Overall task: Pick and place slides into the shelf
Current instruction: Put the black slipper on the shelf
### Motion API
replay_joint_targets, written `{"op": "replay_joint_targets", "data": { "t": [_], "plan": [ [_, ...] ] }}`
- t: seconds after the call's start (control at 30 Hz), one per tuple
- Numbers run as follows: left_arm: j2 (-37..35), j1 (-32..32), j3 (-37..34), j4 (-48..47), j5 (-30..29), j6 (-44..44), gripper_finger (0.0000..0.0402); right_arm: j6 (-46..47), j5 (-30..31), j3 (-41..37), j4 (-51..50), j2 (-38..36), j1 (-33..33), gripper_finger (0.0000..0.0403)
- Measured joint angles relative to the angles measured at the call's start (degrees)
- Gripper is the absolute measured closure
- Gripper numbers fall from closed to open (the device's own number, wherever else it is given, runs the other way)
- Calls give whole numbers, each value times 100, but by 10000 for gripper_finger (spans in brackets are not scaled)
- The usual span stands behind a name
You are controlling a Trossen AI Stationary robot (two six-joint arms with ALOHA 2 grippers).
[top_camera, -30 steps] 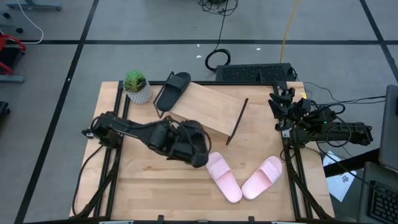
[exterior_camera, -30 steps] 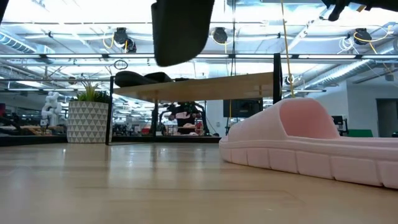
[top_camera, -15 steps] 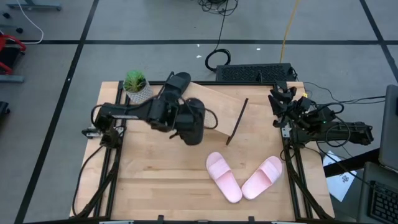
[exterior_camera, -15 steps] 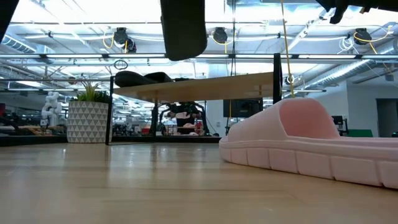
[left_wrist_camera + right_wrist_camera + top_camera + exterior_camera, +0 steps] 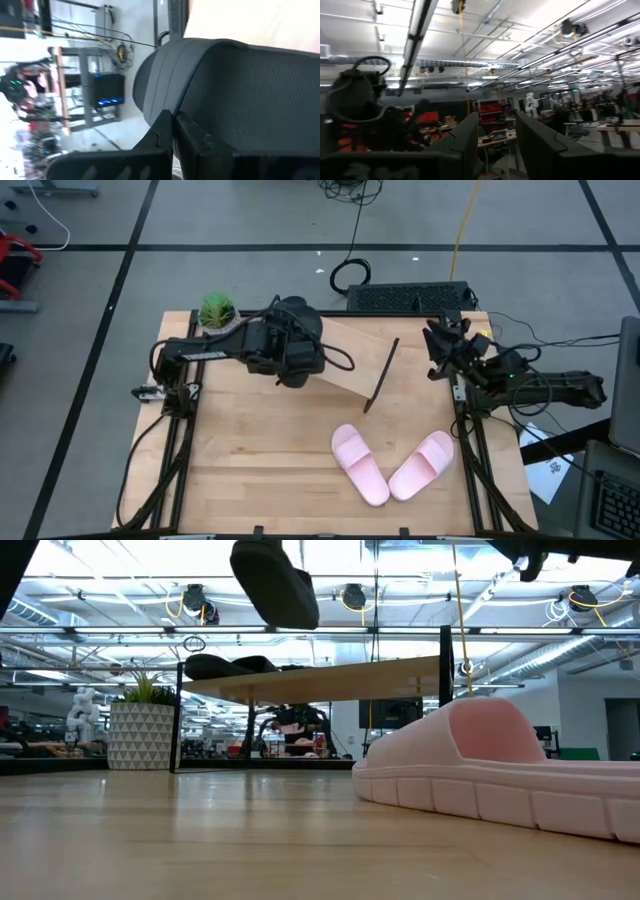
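left gripper (image 5: 300, 360): clamped on black slide (image 5: 273, 582), held above shelf (image 5: 350, 355)
right gripper (image 5: 440, 345): parted, nothing held, at table's edge

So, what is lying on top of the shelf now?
One black slide lies at the shelf's end near the plant. The left gripper, holding the second black slide, covers part of the board.
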Motion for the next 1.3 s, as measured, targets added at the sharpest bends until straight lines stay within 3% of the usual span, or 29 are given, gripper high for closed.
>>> {"op": "replay_joint_targets", "data": {
  "t": [0.2, 0.5, 0.7, 1.3],
  "plan": [
    [2, 51, 0, 1041, -281, 1269, 401, -412, 319, 0, 562, 257, 0, 282],
    [2, 328, 2, 2398, 136, 2443, 401, -872, 432, 0, 1149, 335, 0, 282],
    [4, 548, -37, 2546, 770, 2561, 401, -884, 432, 0, 1261, 336, 0, 282],
    [7, 982, -784, 2525, 1136, 2662, 401, -1163, 432, 0, 1261, 334, 0, 282]
  ]
}}
